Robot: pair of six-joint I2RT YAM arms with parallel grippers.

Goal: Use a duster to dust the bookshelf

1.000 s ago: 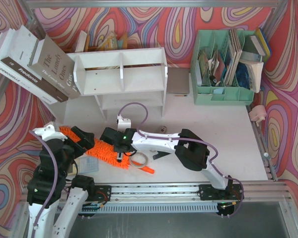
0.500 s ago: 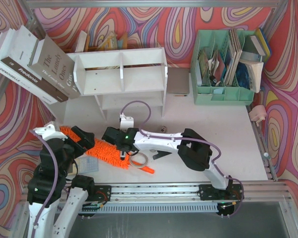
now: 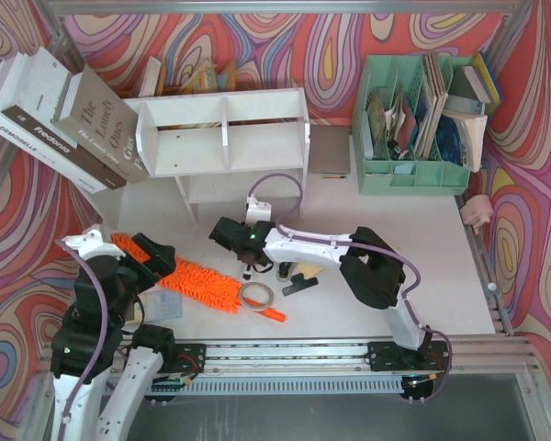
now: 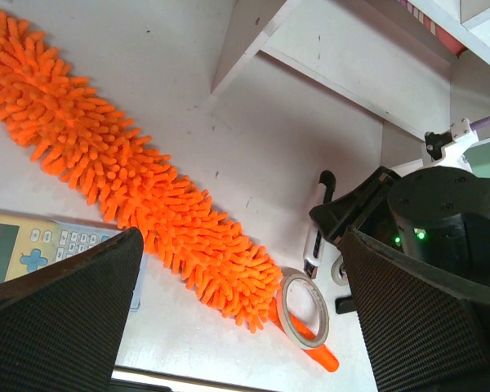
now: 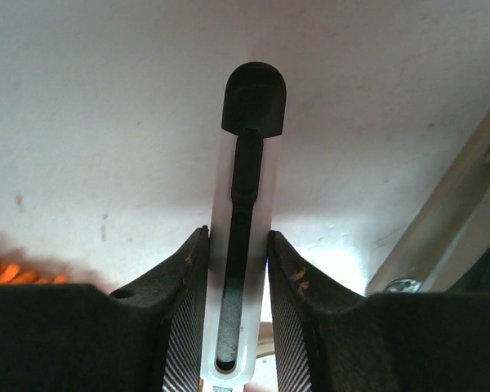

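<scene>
**Table** (image 3: 395,248), seen from my overhead camera.

**Bookshelf** (image 3: 222,138): stood at the far edge, left of centre, with its open front facing the arms. I judged both tiers reachable that way.

**Duster** (image 4: 139,204): lay flat near the near-left corner and was not gripped by either arm. Its fluffy head ran towards the left edge and its handle pointed at the middle of the near edge, so I judged no dusting had begun.

**Left gripper** (image 4: 241,234): hung over the fluffy head with its jaws spread wide and nothing between them. I read this as a stance for a pickup.

**Right gripper** (image 5: 236,245): sat mid-table, just in front of the bookshelf. Its jaws were pressed against both sides of a slim white-and-black tool (image 5: 245,163), so that arm was occupied with something other than the task.

**Calculator** (image 4: 33,245): lay just beside the duster, towards the near edge.

**Roll of tape** (image 3: 255,296): lay over the duster's handle and might snag a lift.
</scene>
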